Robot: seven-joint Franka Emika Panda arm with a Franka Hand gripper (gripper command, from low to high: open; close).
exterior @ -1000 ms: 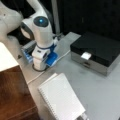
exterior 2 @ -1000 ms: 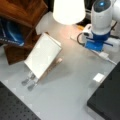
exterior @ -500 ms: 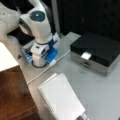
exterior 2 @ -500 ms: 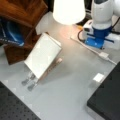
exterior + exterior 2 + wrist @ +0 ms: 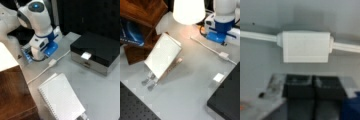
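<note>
Over the last second the white arm (image 5: 35, 22) has risen: it stays bent at a front view's upper left, above the blue block (image 5: 51, 47), and in a front view its white and blue body (image 5: 225, 17) remains at the top right. The white cable (image 5: 42, 71) and its small white box (image 5: 52, 62) lie where they lay before, and nothing else on the grey surface (image 5: 95, 85) has moved.

In the wrist view the claw (image 5: 315, 86) shows at the bottom as two dark fingers (image 5: 298, 86) pressed side by side, so it looks closed with nothing between them. Just ahead of it on the surface sits the white box (image 5: 305, 46), with the cable (image 5: 257, 35) running out of both ends; the two appear apart, not touching.

In both front views a white notebook (image 5: 62, 97) stands propped on a stand, tilted back (image 5: 162, 56). A black box (image 5: 100, 50) with a small white tag (image 5: 86, 55) on its front edge sits at a front view's right. A lit white lampshade (image 5: 188, 10) hangs at a front view's top, and a brown wooden piece (image 5: 142, 15) fills its upper left, with something dark blue (image 5: 130, 33) under it.

I can read no writing or brand on any of these things.
</note>
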